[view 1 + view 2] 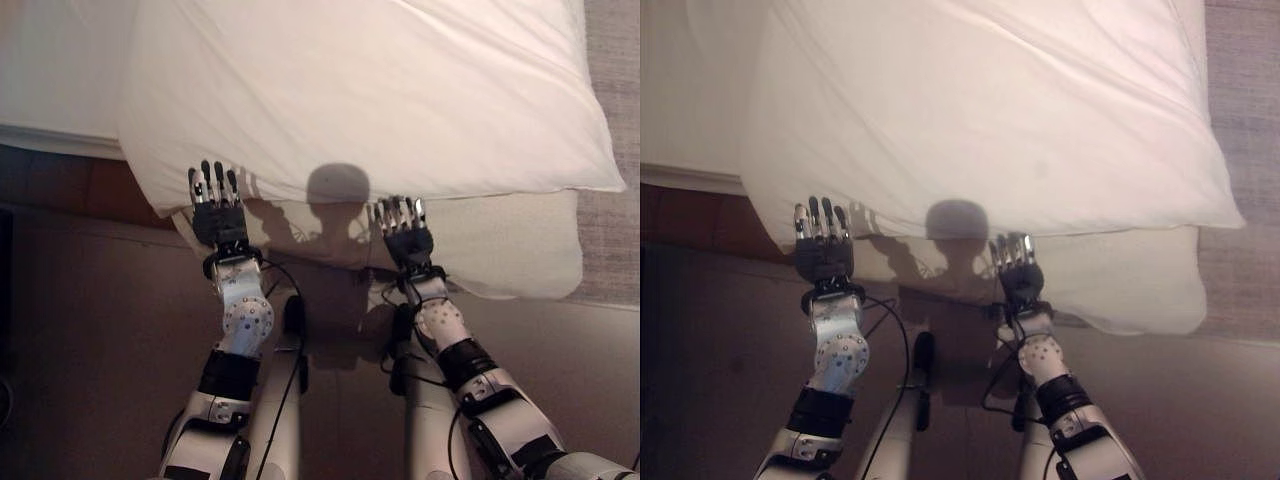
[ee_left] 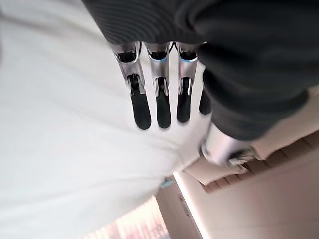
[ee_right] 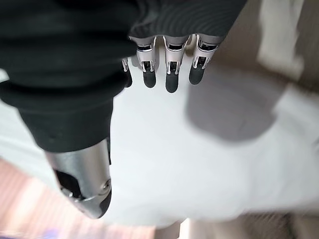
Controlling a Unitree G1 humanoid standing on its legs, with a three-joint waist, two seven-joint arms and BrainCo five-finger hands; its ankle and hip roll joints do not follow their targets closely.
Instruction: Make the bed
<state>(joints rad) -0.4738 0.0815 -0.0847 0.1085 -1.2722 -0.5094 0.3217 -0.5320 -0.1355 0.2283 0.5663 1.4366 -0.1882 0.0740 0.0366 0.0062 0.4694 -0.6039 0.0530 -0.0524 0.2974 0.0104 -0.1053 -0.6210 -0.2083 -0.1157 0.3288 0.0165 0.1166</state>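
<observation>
A large white pillow (image 1: 370,90) lies on top of a second white pillow (image 1: 500,245), whose lower edge sticks out beneath it at the right. Both overhang the near edge of the bed (image 1: 50,70). My left hand (image 1: 215,205) is at the top pillow's near left edge, fingers straight, tips above the fabric. My right hand (image 1: 403,228) is over the lower pillow near the middle, fingers straight too. In the wrist views the left hand (image 2: 159,94) and the right hand (image 3: 164,64) show extended fingers over white cloth, holding nothing.
A white sheet (image 1: 45,125) edges the mattress at the far left, with a dark wooden bed frame (image 1: 90,185) below it. Brown floor (image 1: 90,340) spreads in front of the bed. A grey textured surface (image 1: 610,90) runs along the right side.
</observation>
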